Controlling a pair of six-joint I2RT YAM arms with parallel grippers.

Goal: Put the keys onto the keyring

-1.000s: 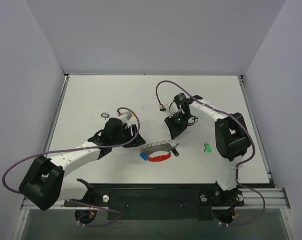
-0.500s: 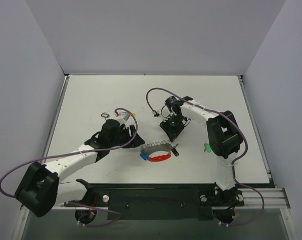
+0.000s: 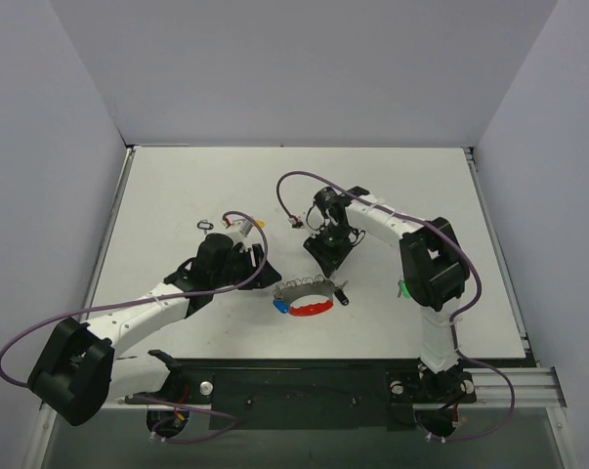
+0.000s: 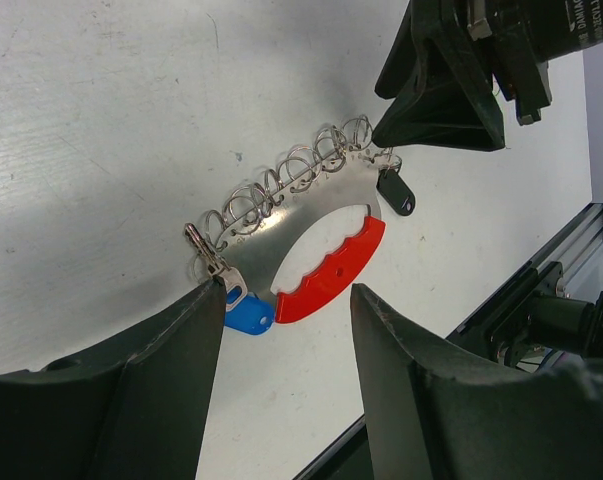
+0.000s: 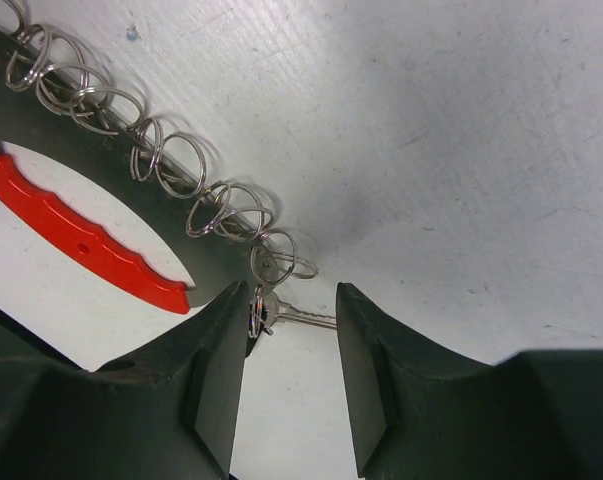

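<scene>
The keyring [image 3: 304, 289] lies on the table in front of both arms, a row of silver coils [image 4: 291, 180] with a curved red piece [image 4: 331, 270]. A blue key [image 4: 249, 312] hangs at its left end and a black key [image 4: 395, 192] at its right end. My left gripper [image 4: 291, 295] hovers open over the blue end, holding nothing. My right gripper [image 5: 293, 300] stands open at the coil's right end [image 5: 276, 255]. The black key's silver blade [image 5: 306, 318] lies between its fingers, its head partly hidden. A green key [image 3: 404, 288] lies beside the right arm.
A small black loop [image 3: 206, 225] lies at the back left, behind the left arm. The right arm's purple cable [image 3: 294, 186] arches over the table's middle. The black rail [image 3: 304, 376] runs along the near edge.
The right arm has moved slightly left, its gripper still at the keyring's right end, and its jaws have widened. The left gripper has shifted slightly left.
</scene>
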